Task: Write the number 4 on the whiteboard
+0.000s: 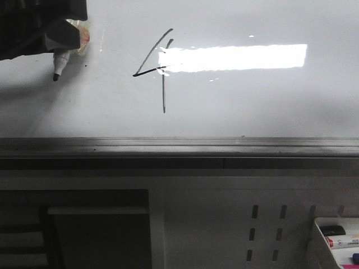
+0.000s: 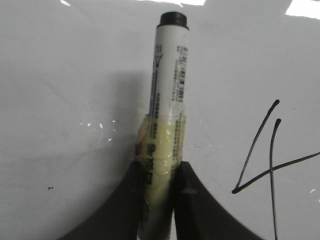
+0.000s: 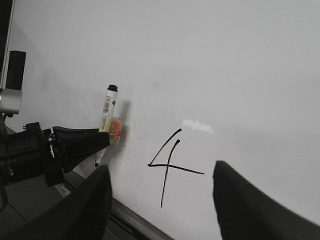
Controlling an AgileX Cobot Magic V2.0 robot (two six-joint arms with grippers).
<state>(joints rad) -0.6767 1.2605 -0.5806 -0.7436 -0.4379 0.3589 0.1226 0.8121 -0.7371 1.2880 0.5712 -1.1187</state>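
Note:
The whiteboard [image 1: 258, 106] stands upright with a black hand-drawn number 4 [image 1: 160, 70] on it, beside a bright light reflection. The 4 also shows in the left wrist view [image 2: 267, 165] and the right wrist view [image 3: 169, 165]. My left gripper [image 1: 67, 45] is at the far left of the board, shut on a white marker [image 2: 167, 100] wrapped in yellowish tape; the marker's black tip [image 1: 56, 76] points down, well left of the 4. My right gripper [image 3: 160, 200] is open and empty, its fingers [image 3: 95, 200] apart in front of the board.
A grey metal rail [image 1: 179, 147] runs along the board's bottom edge. Below it is a white perforated panel [image 1: 263, 232]. A white tray [image 1: 336, 241] with markers sits at the lower right.

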